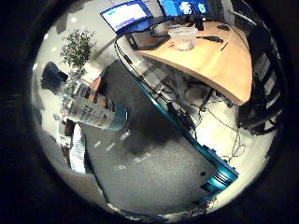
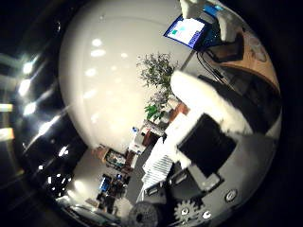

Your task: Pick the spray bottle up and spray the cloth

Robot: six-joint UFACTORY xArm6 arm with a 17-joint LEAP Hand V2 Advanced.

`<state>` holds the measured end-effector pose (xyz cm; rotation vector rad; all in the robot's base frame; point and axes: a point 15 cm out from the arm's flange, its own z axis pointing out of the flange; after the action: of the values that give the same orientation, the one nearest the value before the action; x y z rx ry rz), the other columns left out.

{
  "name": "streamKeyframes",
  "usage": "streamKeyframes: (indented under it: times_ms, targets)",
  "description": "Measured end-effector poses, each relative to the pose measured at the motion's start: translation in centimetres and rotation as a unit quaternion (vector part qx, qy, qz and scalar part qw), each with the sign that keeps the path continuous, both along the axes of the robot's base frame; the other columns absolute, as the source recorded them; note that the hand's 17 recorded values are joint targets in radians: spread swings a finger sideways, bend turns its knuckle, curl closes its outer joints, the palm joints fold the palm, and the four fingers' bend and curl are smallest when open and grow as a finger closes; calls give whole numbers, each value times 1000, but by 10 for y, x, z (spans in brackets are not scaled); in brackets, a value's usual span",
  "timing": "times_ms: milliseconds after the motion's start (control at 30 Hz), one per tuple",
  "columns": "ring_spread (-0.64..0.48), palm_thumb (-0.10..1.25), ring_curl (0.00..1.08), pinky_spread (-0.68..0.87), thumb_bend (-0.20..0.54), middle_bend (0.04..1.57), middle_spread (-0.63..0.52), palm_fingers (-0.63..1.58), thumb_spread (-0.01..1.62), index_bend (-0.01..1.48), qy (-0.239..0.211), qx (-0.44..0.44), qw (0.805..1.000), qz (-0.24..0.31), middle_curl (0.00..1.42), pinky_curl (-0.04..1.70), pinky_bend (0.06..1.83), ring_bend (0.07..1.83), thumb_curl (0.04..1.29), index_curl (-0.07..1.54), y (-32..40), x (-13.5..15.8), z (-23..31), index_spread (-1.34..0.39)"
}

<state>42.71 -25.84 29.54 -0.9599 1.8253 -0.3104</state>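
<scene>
The task's thing, a clear plastic spray bottle with a printed dark-and-white label and a teal base [image 1: 93, 109], stands on the dark grey carpet-like mat [image 1: 154, 163] that covers the work surface. It sits near the mat's far edge, apart from the hand, nothing touching it. Its trigger end points away from the camera and is hard to make out against the clutter behind.

The white-and-black robot hand [image 2: 208, 127] shows only in the thumb-side view: one thick white finger w/ a black pad crosses the picture, plus gears near the rim. That finger looks fairly straight and wraps nothing, so I judge the fingers relaxed and empty, but the rest of them are only partly in view, so that's partly a guess.

Progress: looks like the very start. Bottle not yet gripped or lifted, no spraying done. Left to do, approx: reach the bottle, close round it, raise it, aim, squeeze the trigger at the cloth.

Hidden or unclear: no cloth that I can pick out for sure. A pale striped thing [image 1: 78, 149] lies just beside the bottle at the mat's edge; could be fabric, could be paper, can't tell. Beyond the mat from the bottle stands a curved wooden desk [image 1: 219, 63] w/ lit blue monitors [image 1: 126, 15], not part of the job.
</scene>
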Motion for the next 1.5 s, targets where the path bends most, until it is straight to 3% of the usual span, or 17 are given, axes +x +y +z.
streamKeyframes:
  times_ms: [233,433,800,933,1133,1233,1500]
  targets:
    - [-306,939,666,-358,-3,848,-352,994,1253,661,-4,2,1000,-6,864,652,1099,1167,306,791,-4,-6,-4,-484]
    - [-324,993,833,-306,-4,1072,-363,816,1315,925,-9,8,1000,-1,1053,916,1247,1349,323,1009,-3,-8,-2,-482]
    - [-325,997,966,-256,-9,1234,-332,698,1366,1102,-18,18,1000,4,1143,1203,1308,1454,351,1097,-4,-14,3,-418]
    - [-323,901,982,-239,-22,1243,-320,685,1334,1122,-20,19,1000,8,1142,1256,1297,1455,355,1083,-3,-14,4,-393]
    - [-312,676,977,-237,-31,1239,-301,628,1279,1026,-28,27,999,27,1113,1294,1249,1449,339,1012,7,-14,9,-369]
    - [-306,624,948,-244,-23,1238,-286,595,1266,888,-27,25,999,29,1073,1288,1215,1446,332,962,7,-14,9,-363]
    - [-248,593,779,-344,-16,1057,-256,586,1234,428,-26,20,999,32,929,1096,1136,1376,336,845,8,-15,8,-370]
